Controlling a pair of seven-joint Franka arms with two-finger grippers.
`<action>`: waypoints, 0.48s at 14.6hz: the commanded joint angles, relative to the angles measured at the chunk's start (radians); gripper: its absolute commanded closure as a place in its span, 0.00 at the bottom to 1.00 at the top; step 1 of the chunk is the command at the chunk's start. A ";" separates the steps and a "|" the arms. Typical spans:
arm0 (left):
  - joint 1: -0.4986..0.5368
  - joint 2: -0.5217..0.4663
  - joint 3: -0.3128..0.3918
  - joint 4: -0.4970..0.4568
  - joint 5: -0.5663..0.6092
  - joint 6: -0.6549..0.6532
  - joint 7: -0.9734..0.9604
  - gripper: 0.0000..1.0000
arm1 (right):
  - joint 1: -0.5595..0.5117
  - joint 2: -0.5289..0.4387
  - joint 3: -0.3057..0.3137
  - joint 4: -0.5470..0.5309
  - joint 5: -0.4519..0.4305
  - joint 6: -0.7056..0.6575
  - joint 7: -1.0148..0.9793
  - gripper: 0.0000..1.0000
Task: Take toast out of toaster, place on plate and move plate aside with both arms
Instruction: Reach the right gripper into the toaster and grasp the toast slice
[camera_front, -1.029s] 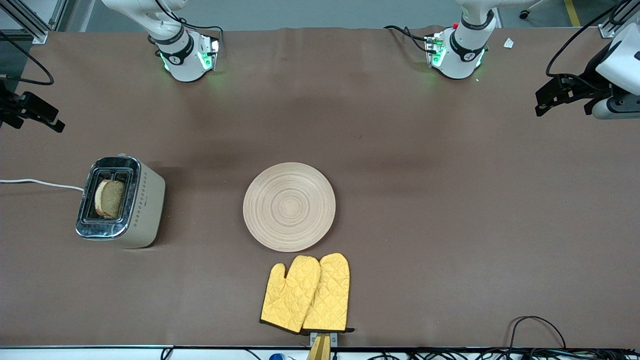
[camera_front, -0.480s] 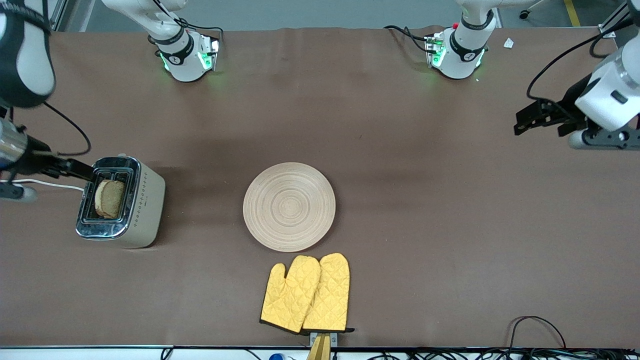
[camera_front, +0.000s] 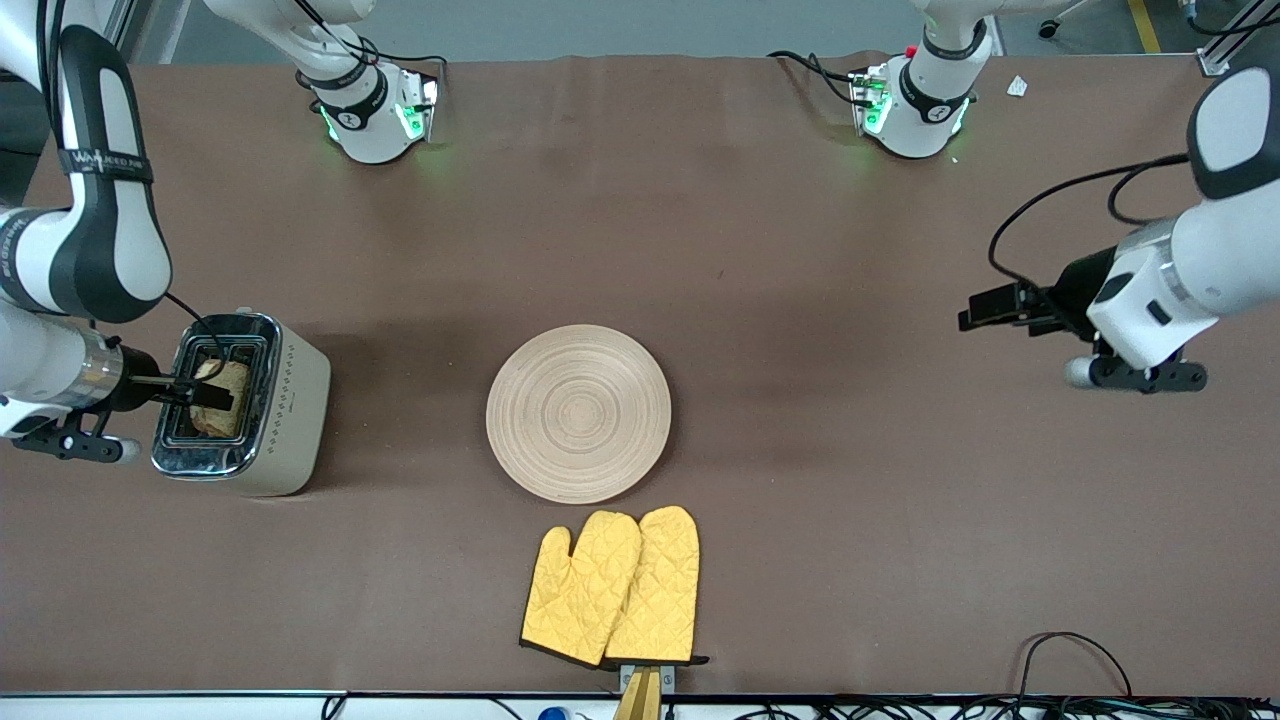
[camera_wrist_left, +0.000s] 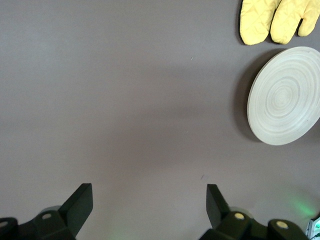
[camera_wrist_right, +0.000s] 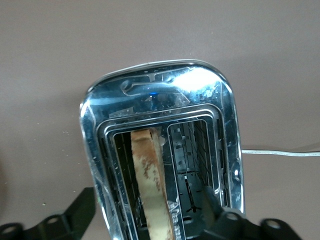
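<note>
The toast (camera_front: 225, 398) stands upright in one slot of the silver and beige toaster (camera_front: 285, 400) at the right arm's end of the table; the right wrist view shows the toast (camera_wrist_right: 150, 180) edge-on in its slot. My right gripper (camera_front: 195, 392) is open just over the toaster's top, its fingers (camera_wrist_right: 82, 206) apart on either side of the toast (camera_wrist_right: 147, 212), not touching it. The round beige plate (camera_front: 578, 412) lies mid-table and is bare. My left gripper (camera_front: 975, 315) is open and empty over bare table toward the left arm's end. The left wrist view shows the plate (camera_wrist_left: 285, 95) farther off.
Two yellow oven mitts (camera_front: 615, 585) lie nearer the camera than the plate, almost touching it; they also show in the left wrist view (camera_wrist_left: 277, 17). A white cord (camera_front: 80, 366) runs from the toaster toward the table's end. Black cables (camera_front: 1070, 650) lie at the front edge.
My right arm has swung in from the table's end and brought its gripper over the toaster. My left arm has come down and moved toward the plate.
</note>
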 joint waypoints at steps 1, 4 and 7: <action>-0.009 0.052 -0.014 0.029 -0.028 0.043 0.019 0.00 | -0.008 -0.001 0.009 0.011 0.001 -0.011 -0.005 0.43; -0.006 0.101 -0.024 0.029 -0.091 0.089 0.065 0.00 | -0.010 -0.001 0.010 0.013 0.009 -0.013 -0.002 0.77; -0.008 0.144 -0.027 0.029 -0.115 0.126 0.068 0.00 | -0.010 -0.001 0.010 0.013 0.009 -0.016 0.000 0.96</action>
